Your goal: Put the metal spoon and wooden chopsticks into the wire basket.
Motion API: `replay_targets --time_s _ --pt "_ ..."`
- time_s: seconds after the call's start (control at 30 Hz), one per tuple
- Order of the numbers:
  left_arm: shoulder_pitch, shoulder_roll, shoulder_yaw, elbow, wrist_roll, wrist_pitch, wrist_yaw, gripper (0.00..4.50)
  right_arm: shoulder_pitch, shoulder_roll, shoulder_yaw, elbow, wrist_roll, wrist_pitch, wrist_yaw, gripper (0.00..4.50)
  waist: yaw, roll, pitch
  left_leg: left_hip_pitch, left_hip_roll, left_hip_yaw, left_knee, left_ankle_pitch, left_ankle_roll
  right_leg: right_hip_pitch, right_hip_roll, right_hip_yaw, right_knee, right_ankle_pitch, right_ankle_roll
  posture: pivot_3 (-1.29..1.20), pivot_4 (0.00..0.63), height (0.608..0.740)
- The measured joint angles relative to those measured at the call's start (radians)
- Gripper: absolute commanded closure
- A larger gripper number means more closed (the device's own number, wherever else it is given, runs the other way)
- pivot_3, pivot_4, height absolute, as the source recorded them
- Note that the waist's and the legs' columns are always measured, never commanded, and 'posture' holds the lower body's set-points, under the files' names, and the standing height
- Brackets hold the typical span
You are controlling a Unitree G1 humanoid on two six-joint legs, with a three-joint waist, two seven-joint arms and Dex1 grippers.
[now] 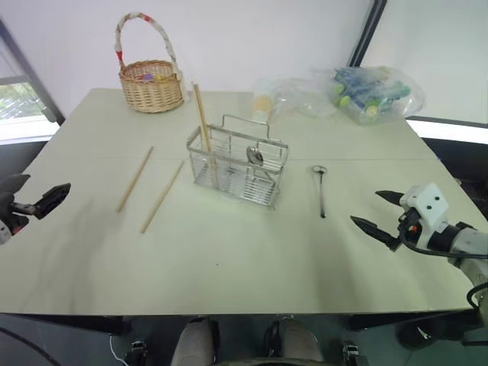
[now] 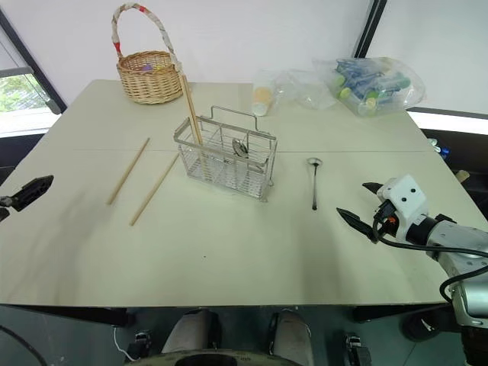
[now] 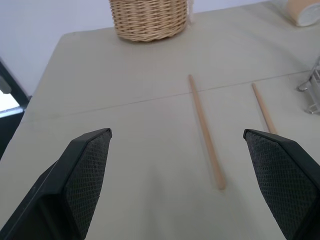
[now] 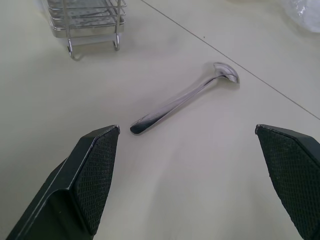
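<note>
Right gripper [image 4: 187, 175], jaws spread wide and empty, over the table [image 1: 229, 267]: a spoon [image 4: 182, 100] lies flat just ahead of the fingertips, between their lines, handle end nearest. Beyond it stands the basket [image 1: 238, 164], holding a second spoon and upright chopsticks. Left gripper [image 3: 182, 177], jaws likewise spread and empty: two chopsticks [image 3: 205, 132] lie flat ahead, one between the jaws' lines, one nearer the basket-side finger. A wicker basket [image 1: 151, 85] stands farther off.

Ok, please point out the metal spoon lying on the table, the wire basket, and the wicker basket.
metal spoon [image 4: 182, 102]: right wrist view, middle of its handle.
wire basket [image 1: 229, 181]: left eye view, its front mesh wall.
wicker basket [image 1: 151, 90]: left eye view, its woven side.
</note>
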Motion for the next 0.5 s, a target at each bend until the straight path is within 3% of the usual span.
replay_targets --time_s 0.5 --pt "-0.058 -0.015 -0.038 -0.029 -0.002 0.008 0.038 0.03 -0.080 -0.001 0.000 0.001 0.001 0.026 -0.022 0.00 0.000 0.000 0.000 0.001 0.000 0.000 0.000 0.000 0.000 0.001 0.000 0.000 0.000 0.000 0.000 0.00 0.150 0.623"
